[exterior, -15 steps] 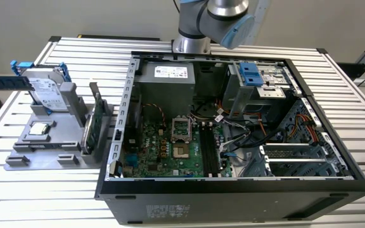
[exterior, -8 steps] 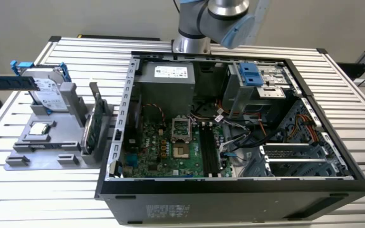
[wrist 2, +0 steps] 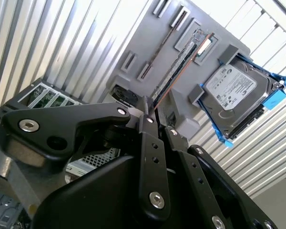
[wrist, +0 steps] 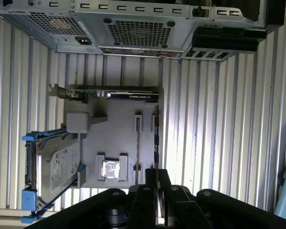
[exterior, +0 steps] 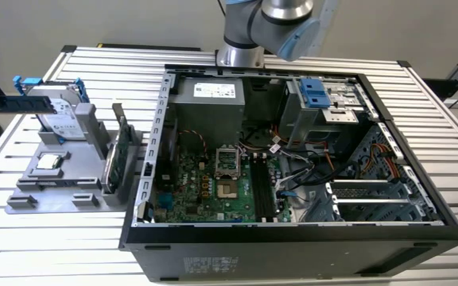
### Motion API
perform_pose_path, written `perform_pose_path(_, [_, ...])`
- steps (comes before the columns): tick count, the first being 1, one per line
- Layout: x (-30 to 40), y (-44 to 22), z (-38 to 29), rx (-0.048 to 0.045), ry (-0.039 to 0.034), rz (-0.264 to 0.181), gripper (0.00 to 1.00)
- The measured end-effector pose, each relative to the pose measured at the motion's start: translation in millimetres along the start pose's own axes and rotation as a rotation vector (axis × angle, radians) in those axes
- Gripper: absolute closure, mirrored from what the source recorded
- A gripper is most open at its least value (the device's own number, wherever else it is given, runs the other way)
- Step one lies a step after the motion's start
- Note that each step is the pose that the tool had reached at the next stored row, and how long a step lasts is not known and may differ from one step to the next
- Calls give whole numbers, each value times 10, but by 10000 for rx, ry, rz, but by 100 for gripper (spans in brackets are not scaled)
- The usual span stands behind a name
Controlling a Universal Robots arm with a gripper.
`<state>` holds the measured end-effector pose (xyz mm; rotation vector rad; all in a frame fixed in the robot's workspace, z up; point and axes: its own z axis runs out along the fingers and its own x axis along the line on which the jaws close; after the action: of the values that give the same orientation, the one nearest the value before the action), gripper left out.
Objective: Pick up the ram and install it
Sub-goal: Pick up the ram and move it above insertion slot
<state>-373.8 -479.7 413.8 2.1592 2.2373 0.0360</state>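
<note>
The ram (exterior: 22, 104) is a long, thin, dark blue stick, level in the air above the hard drive at the exterior view's far left. My gripper (wrist 2: 147, 110) is shut on the middle of it, and the stick (wrist 2: 178, 71) runs out on both sides of the fingers over the grey holder. In the first wrist view the ram (wrist: 156, 138) shows edge-on ahead of my gripper (wrist: 156, 172). The open computer case (exterior: 388, 107) lies on the table, with the motherboard's black slots (exterior: 262, 185) well off to the exterior view's right of the ram.
A grey holder (exterior: 54, 182) left of the case carries a silver hard drive in a blue bracket (exterior: 62, 119), a processor chip (exterior: 48, 161) and a green card on edge (exterior: 117, 155). Cables (exterior: 309, 161) and drive cages crowd the case's right half. The table is ribbed aluminium (exterior: 22, 250).
</note>
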Motion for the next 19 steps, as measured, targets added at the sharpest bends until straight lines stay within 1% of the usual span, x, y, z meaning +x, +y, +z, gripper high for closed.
perform_pose_path(19, [-8,230,9,-1,0,0,100])
